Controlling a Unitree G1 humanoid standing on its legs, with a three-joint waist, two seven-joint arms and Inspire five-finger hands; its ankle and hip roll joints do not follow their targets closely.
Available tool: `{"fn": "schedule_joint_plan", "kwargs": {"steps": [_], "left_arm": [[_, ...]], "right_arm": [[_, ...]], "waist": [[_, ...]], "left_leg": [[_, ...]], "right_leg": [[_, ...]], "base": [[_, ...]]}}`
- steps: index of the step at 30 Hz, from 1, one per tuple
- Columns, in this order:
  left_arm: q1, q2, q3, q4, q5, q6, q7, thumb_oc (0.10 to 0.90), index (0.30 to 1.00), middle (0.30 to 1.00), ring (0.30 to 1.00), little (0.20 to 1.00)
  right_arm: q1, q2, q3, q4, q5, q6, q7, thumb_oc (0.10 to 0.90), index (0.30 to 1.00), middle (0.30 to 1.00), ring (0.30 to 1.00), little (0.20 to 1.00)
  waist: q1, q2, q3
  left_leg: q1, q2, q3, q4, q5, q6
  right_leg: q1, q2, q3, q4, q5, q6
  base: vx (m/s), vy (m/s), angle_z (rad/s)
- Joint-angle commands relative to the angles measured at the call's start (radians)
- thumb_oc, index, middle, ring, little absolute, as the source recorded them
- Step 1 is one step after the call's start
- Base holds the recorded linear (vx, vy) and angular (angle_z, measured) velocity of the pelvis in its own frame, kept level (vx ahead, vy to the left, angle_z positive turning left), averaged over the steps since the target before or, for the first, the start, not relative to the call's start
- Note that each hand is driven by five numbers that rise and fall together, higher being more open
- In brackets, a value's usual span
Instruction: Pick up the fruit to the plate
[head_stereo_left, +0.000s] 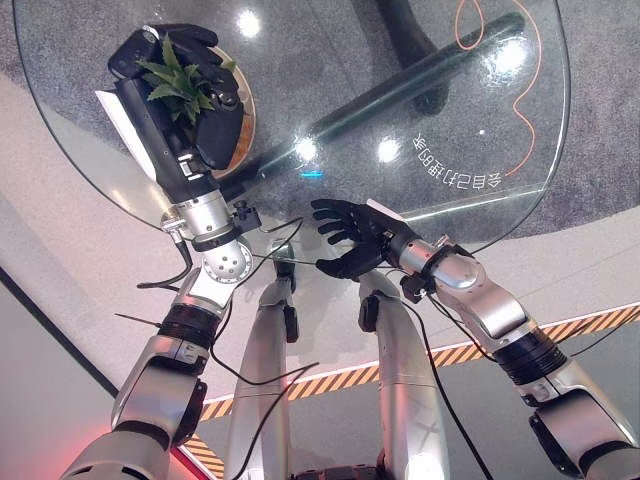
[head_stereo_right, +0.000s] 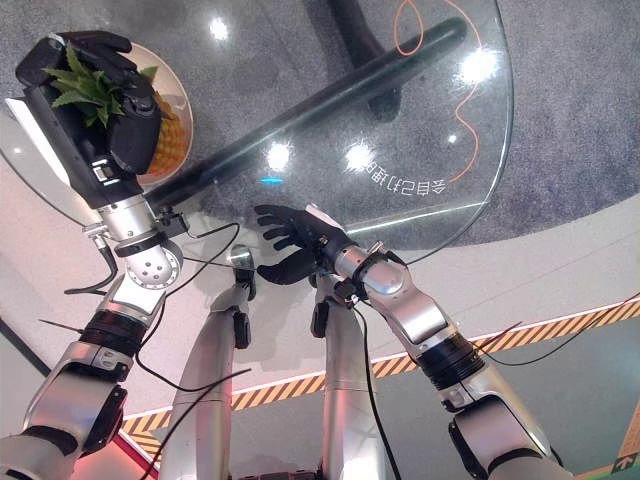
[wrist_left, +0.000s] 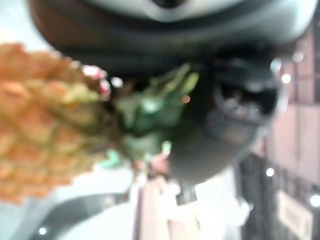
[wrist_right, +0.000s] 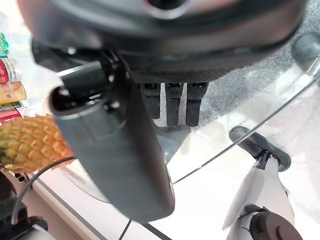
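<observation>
Left eye view: my left robot hand (head_stereo_left: 205, 120) has its fingers curled round the leafy crown of one pineapple (head_stereo_left: 182, 78), held over the single plate (head_stereo_left: 243, 120) on the glass tabletop (head_stereo_left: 450, 120). I judge the carry nearly done; letting go remains.

Right eye view: my right robot hand (head_stereo_right: 290, 240) hangs at the near rim, fingers loosely spread, holding nothing.

Left wrist view: the fruit's scaly body sits against the hand.

Right wrist view: straight fingers, one pineapple beyond.
</observation>
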Motion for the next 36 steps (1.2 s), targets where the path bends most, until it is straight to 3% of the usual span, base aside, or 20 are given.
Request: {"fn": "schedule_joint_plan", "kwargs": {"steps": [1, 13, 26, 36], "left_arm": [[-0.086, 0.035, 0.033, -0.076, 0.085, -0.085, 0.063, 0.1, 0.3, 0.3, 0.3, 0.2], [-0.118, 0.073, 0.005, 0.022, 0.049, -0.032, 0.126, 0.1, 0.3, 0.3, 0.3, 0.2], [-0.132, 0.1, 0.0, 0.075, 0.066, -0.025, 0.181, 0.1, 0.3, 0.3, 0.3, 0.2], [-0.147, 0.105, -0.008, 0.106, -0.029, -0.005, 0.128, 0.1, 0.3, 0.3, 0.3, 0.2]], "right_arm": [[0.041, -0.015, 0.024, -0.056, 0.023, -0.018, 0.038, 0.8, 0.9, 0.9, 0.9, 0.9], [0.034, -0.016, 0.033, -0.04, 0.022, -0.04, 0.04, 0.8, 0.9, 0.9, 0.9, 0.9], [0.019, -0.017, 0.042, -0.03, 0.029, -0.043, 0.026, 0.8, 0.9, 0.9, 0.9, 0.9], [0.0, -0.013, 0.046, -0.012, 0.035, -0.05, 0.017, 0.8, 0.9, 0.9, 0.9, 0.9]], "waist": [[0.016, 0.039, -0.024], [0.006, 0.035, -0.024], [0.01, 0.034, -0.024], [0.015, 0.029, -0.024]], "left_leg": [[0.027, -0.097, 0.034, -0.051, 0.004, -0.016], [0.007, -0.092, 0.034, -0.056, 0.015, -0.025], [0.003, -0.09, 0.03, -0.068, 0.026, -0.028], [-0.007, -0.09, 0.02, -0.067, 0.027, -0.03]], "right_leg": [[0.033, 0.101, -0.032, -0.017, 0.055, 0.038], [0.01, 0.103, -0.03, -0.02, 0.064, 0.042], [0.003, 0.1, -0.04, -0.018, 0.067, 0.044], [-0.007, 0.1, -0.045, -0.015, 0.068, 0.047]], "base": [[0.0, 0.0, 0.0], [0.0, 0.0, 0.0], [0.0, 0.0, 0.0], [0.0, -0.001, 0.04]]}}
